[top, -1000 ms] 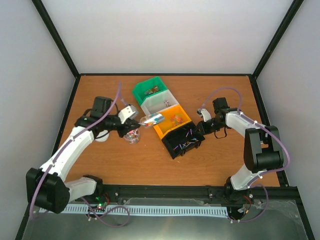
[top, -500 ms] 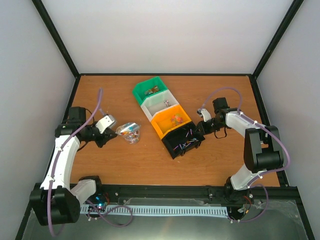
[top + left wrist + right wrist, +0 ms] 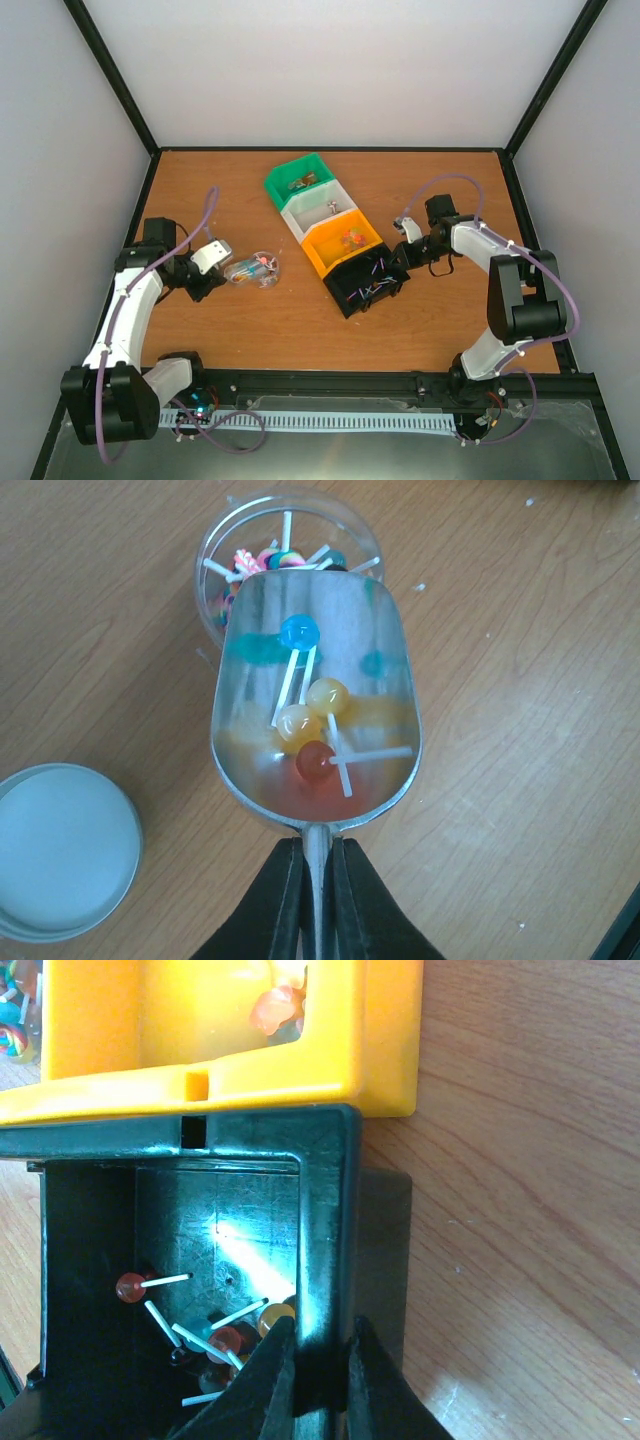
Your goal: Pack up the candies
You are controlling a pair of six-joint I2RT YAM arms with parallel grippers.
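Note:
My left gripper (image 3: 212, 264) (image 3: 318, 880) is shut on the handle of a metal scoop (image 3: 240, 270) (image 3: 315, 700). The scoop holds several candies (image 3: 305, 720): blue, yellow, orange and red lollipops on white sticks. Its front lip is over the small clear jar (image 3: 266, 270) (image 3: 212, 575), which holds more lollipops. My right gripper (image 3: 405, 255) (image 3: 320, 1370) is shut on the right wall of the black bin (image 3: 365, 282) (image 3: 325, 1210). Several lollipops (image 3: 215, 1335) lie inside that bin. The orange bin (image 3: 345, 240) (image 3: 380, 1040) touches it and holds a few candies.
A white bin (image 3: 315, 211) and a green bin (image 3: 296, 181) continue the row behind the orange one. A round pale lid (image 3: 62, 850) lies on the wood to the left of the scoop. Bare wood stretches to the right of the black bin.
My left arm drew back to the left from beside the orange bin. The scoop is now low at the jar with lollipops in it. The right arm has not moved.

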